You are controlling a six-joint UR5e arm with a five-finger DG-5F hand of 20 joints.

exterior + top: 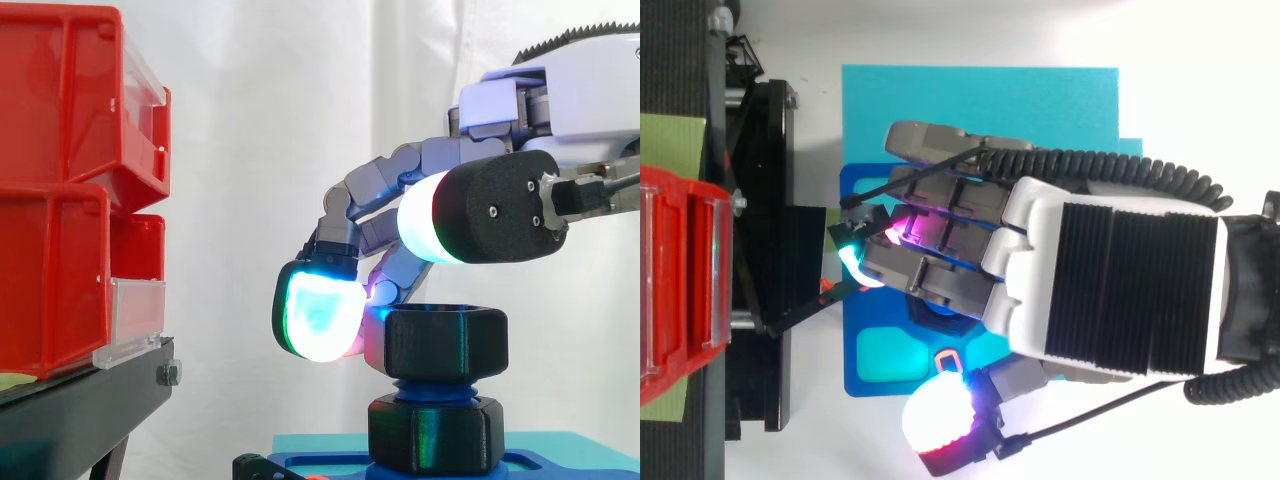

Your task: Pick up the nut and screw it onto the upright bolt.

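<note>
The black hex nut (pixel 446 343) sits on top of the upright blue bolt (pixel 436 386), whose thread shows just beneath it. Lower on the bolt is a second black hex piece (pixel 435 432), resting on the blue base (pixel 875 365). My hand (pixel 575 95) reaches in from the right and arches over the nut. Its fingers (pixel 318 310) curl down past the nut's left side, and one magenta-lit finger touches that side. The thumb pad (pixel 440 218) hangs a little above the nut's top, nearer the camera. From above, my hand (pixel 1120 280) covers most of the nut and bolt.
Stacked red bins (pixel 60 190) stand on a black stand (pixel 90 400) at the left, a short gap from my fingertips. The blue base lies on a cyan mat (pixel 1040 100). A white curtain is behind.
</note>
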